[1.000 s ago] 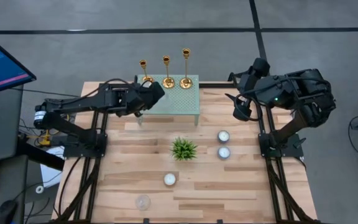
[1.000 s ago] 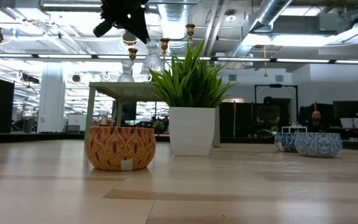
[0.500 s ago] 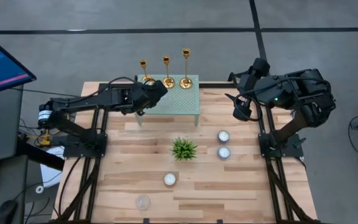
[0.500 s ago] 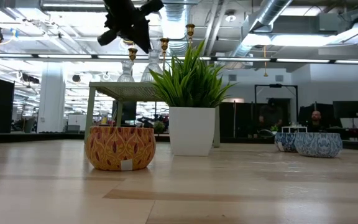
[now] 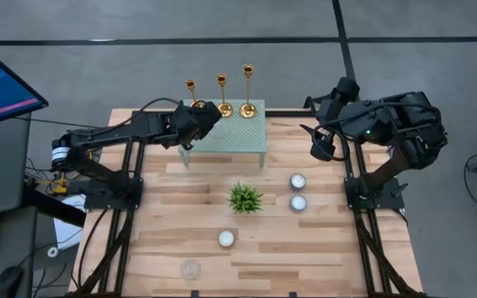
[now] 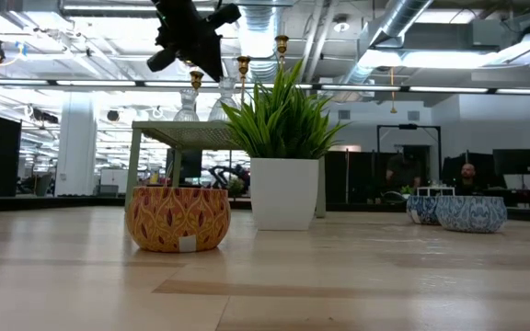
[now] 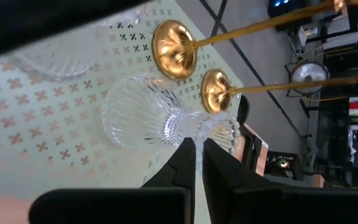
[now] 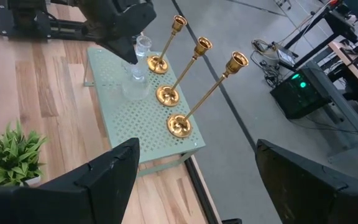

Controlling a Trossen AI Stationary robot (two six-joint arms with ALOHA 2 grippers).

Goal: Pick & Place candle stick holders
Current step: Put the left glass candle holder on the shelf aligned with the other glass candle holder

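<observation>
Three gold candle stick holders stand by their round bases in a row on a small green perforated table at the far edge; they also show in the right wrist view. In the left wrist view I see two of their bases. My left gripper is shut and hovers over the green table's left part, next to the leftmost holder, its fingertips at a clear ribbed glass holder. My right gripper is open and empty at the table's right side. My left gripper's shut fingertips stand at the clear glass holder's upper cup, coming slanting down from the table's left. I cannot tell whether they touch it. The glass holder stands on the green table.
A potted green plant stands mid-table. Two blue bowls with tealights sit to its right, one orange bowl nearer, and a clear cup by the near edge. A second glass holder stands on the green table. People show far behind.
My left gripper has moved a little toward the table's far edge, over the green table and closer to the leftmost candle stick holder. The candle stick holders have kept still.
</observation>
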